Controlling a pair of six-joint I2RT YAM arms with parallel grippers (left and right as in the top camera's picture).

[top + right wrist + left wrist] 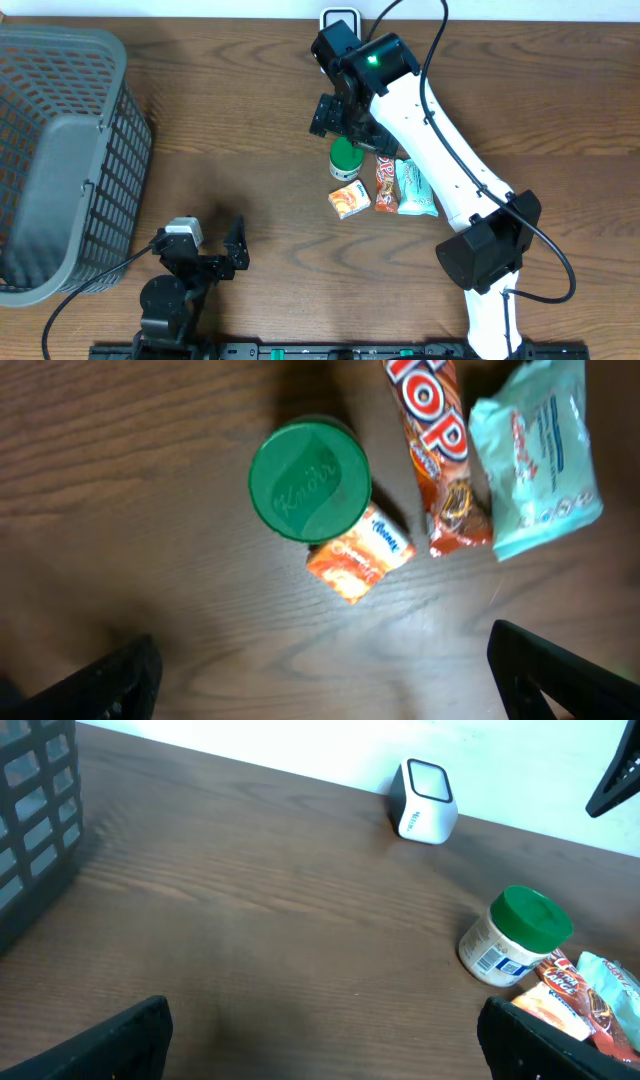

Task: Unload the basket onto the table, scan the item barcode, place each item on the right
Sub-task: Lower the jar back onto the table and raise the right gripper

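- Nearest me, the left gripper [210, 245] is raised at the table's front edge. Its jaws are spread wide with nothing in them, so it's probably just parked out of the way.
- Mid-table, the jar [310, 480] is standing upright just beside the orange box [358, 555], red bar [437, 450] and teal packet [535, 455]. I'm guessing they're bunched up for easy grabs.
- The right gripper [345, 125] is hovering over the jar, wide open. The jar is lying ahead of its fingers [120, 680], not between them and not touching.
- Farthest off, the scanner [340, 18] is sitting by the wall.

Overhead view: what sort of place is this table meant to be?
Probably a mock shop checkout: a small barcode scanner by the wall, a grey basket, and groceries such as a green-lidded jar and a snack bar.
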